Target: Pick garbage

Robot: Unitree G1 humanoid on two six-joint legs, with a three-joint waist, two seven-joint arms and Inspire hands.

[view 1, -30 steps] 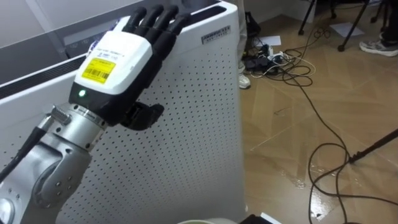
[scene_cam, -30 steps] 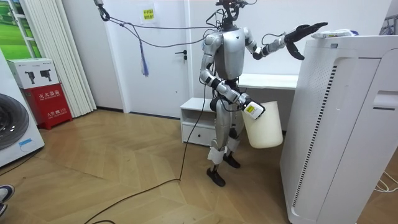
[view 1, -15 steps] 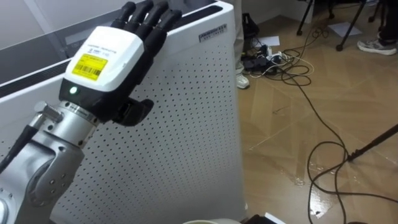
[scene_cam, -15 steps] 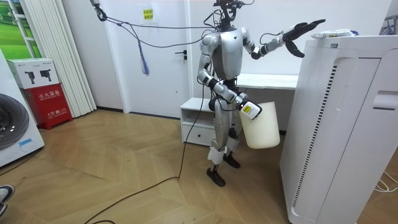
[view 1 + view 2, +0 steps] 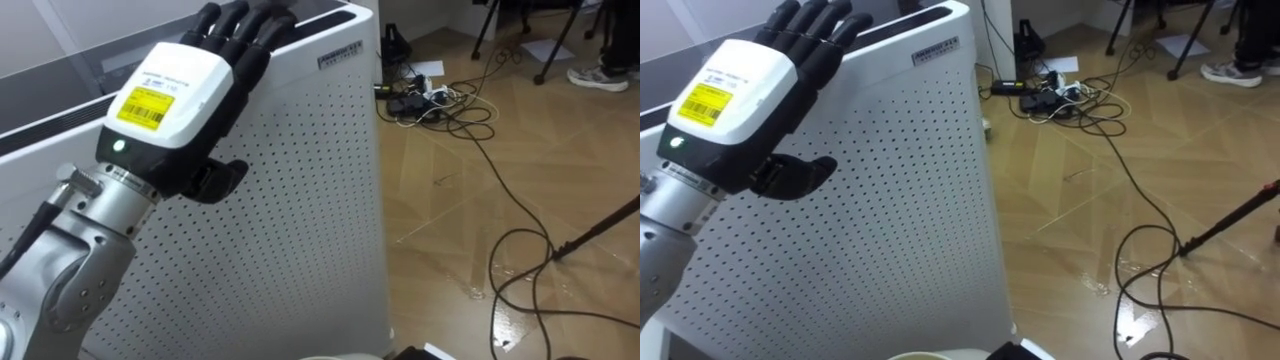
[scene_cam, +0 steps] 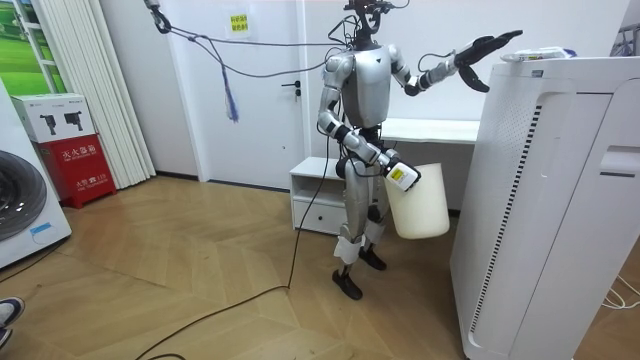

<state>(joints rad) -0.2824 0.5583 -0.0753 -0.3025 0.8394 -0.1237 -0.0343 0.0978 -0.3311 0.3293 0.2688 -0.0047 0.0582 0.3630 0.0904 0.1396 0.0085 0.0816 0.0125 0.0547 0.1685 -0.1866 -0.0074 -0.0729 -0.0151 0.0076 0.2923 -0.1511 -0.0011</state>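
my left hand [image 5: 178, 95] is released, fingers straight, raised at the top edge of the tall white perforated air purifier [image 5: 300, 200]. the small pale scrap of garbage [image 6: 540, 52] lies on the purifier's top, just past the fingertips. i judge a flat reach could shove it off the far side. my right hand [image 6: 401, 177] grasps the round white plastic bin [image 6: 420, 205] beside the purifier; leaning in could bump it.

Wooden floor [image 5: 440, 250], tall white perforated unit [image 5: 300, 220] standing on it, tangled cables [image 5: 440, 95] strewn beyond
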